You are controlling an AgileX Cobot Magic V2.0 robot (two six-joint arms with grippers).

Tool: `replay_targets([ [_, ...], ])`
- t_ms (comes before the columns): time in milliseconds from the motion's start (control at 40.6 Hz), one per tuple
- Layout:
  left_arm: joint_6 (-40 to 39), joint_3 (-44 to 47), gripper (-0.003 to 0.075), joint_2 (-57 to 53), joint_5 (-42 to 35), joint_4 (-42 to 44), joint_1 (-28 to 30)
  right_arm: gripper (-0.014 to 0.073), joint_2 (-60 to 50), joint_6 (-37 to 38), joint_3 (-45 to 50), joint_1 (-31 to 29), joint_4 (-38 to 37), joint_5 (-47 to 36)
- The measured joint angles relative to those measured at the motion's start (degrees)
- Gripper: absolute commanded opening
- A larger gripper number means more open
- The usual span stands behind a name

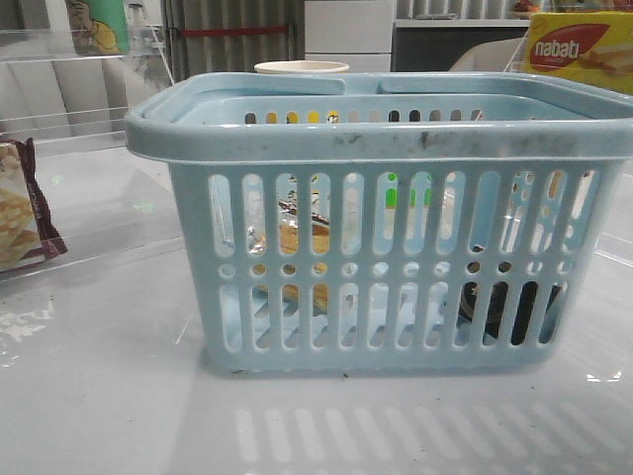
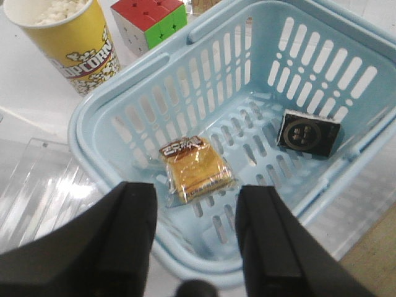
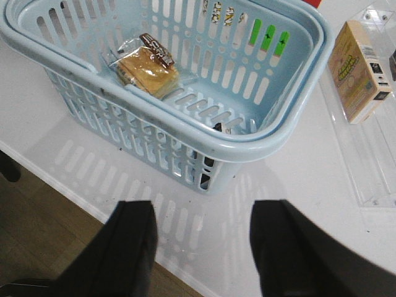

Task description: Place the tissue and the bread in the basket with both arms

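Both items already lie inside the basket (image 2: 111, 105): the bread (image 2: 195, 168) at centre frame, the tissue (image 2: 307, 133) at right, well apart. The left end effector (image 2: 195, 238) and right end effector (image 3: 201, 247) gape wide, holding nothing; the task looks done

A white, glossy tabletop (image 1: 109, 396) fills the front view and mirrors the light in pale streaks. Behind it stands a ribbed grey panel (image 1: 232, 35) crossed by a red strip (image 1: 232, 32). Beside that is a white cabinet (image 1: 348, 28), then a dark recess (image 1: 435, 45) under a shelf. Clear acrylic shelves (image 1: 59, 89) rise at the far left. In the right wrist view the tabletop edge gives way to a brown wood-grain floor (image 3: 43, 216), and another clear acrylic tray (image 3: 371, 154) lies on the tabletop.
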Motion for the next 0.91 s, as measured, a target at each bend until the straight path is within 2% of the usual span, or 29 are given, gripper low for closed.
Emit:
replay_targets([
  [246, 0.0, 17.1, 0.0347, -20.0, -2.5, 0.0, 0.0, 0.0455, 0.0, 0.0, 0.0, 0.0, 0.0, 0.0],
  [468, 0.0, 27.7, 0.0347, -33.8, -2.7, 0.0, 0.0, 0.0455, 0.0, -0.1, 0.0, 0.0, 0.0, 0.0],
  [789, 0.0, 35.1, 0.0347, -39.5, -2.7, -1.1, 0.0, 0.0454, 0.0, -0.1, 0.0, 0.0, -0.1, 0.0],
  [912, 0.0, 35.9, 0.0347, -39.5, -2.8, -1.3, 0.0, 0.0385, 0.0, -0.1, 0.0, 0.0, -0.1, 0.0],
])
